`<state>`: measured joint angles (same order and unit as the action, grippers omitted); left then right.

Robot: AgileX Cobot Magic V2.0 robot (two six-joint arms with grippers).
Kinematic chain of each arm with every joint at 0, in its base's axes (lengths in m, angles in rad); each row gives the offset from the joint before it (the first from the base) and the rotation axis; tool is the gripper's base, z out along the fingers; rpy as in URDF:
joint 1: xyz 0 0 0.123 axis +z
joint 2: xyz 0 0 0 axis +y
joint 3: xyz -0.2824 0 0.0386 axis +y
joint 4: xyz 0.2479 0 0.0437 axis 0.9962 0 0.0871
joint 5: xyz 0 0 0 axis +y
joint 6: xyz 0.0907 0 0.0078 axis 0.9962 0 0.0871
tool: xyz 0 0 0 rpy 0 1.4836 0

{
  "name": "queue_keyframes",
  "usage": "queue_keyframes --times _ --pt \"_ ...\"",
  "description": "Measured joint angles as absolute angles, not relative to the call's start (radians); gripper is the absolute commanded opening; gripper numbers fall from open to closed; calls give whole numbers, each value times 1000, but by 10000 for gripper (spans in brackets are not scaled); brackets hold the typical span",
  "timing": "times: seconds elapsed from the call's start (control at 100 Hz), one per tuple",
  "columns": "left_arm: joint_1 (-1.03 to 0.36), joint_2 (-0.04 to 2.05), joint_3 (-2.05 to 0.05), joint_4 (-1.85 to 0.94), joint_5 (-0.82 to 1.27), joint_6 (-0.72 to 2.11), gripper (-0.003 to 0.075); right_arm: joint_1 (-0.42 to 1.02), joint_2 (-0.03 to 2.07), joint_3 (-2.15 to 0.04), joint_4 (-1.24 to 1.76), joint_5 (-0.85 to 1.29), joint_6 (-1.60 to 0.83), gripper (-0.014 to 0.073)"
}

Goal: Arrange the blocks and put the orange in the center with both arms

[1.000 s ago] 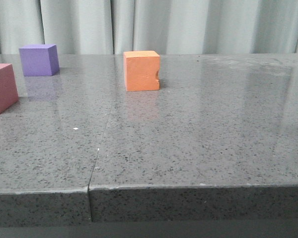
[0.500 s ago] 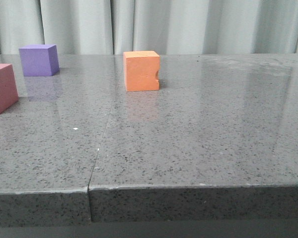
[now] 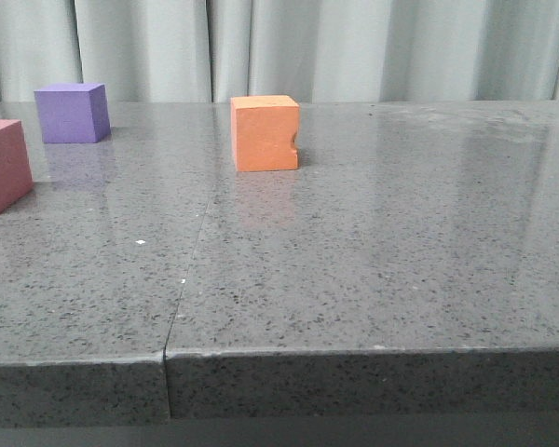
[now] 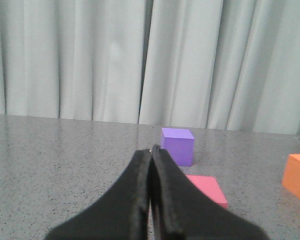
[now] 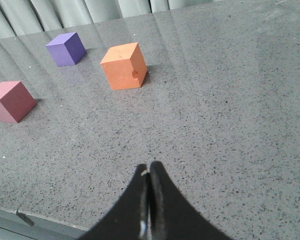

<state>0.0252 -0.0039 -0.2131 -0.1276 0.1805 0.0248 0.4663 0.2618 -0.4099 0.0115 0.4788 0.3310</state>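
Front view: no claws in frame. Orange cube (image 3: 265,133) sits on the grey speckled table (image 3: 373,270) toward the far edge, rounded notch on its right edge. Purple cube (image 3: 71,113) is well to its left near the far edge, pink cube (image 3: 4,166) nearer the camera at the left border, partly cut off. All three apart, none touching. Pale curtain (image 3: 354,47) behind.

Left wrist view: left gripper (image 4: 151,152) fingers pressed together, nothing between them, tips above the table surface. Purple cube (image 4: 178,146) lies just past the tips, slightly to one side. Pink cube (image 4: 206,190) sits closer in, beside the finger, partly hidden by it. Orange cube (image 4: 298,177) is well off to the side, cut by the frame edge.

Right wrist view: right gripper (image 5: 149,172) also closed on nothing, over bare table near the front edge. Orange cube (image 5: 124,66) is well ahead of the tips, notch side visible. Purple cube (image 5: 66,48) farther beyond it, pink cube (image 5: 11,101) far off to the side.
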Motion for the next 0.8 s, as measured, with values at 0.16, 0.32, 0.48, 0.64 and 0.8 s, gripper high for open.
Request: queue_keyframes --times 0.16,0.32,0.48,0.64,0.8 --pt "25 79 -348 -128 315 25 -20 466 262 -410 11 479 331 -67" --pt "25 224 -465 -128 437 25 -20 466 262 -410 11 479 331 -67" --pt "25 385 -579 -126 558 25 -13 466 262 -410 11 479 331 -67" --pt "25 520 -660 -126 605 25 209 466 262 -410 11 479 331 -67" --pt "25 612 -705 -124 609 25 608 466 262 -410 11 479 331 -67"
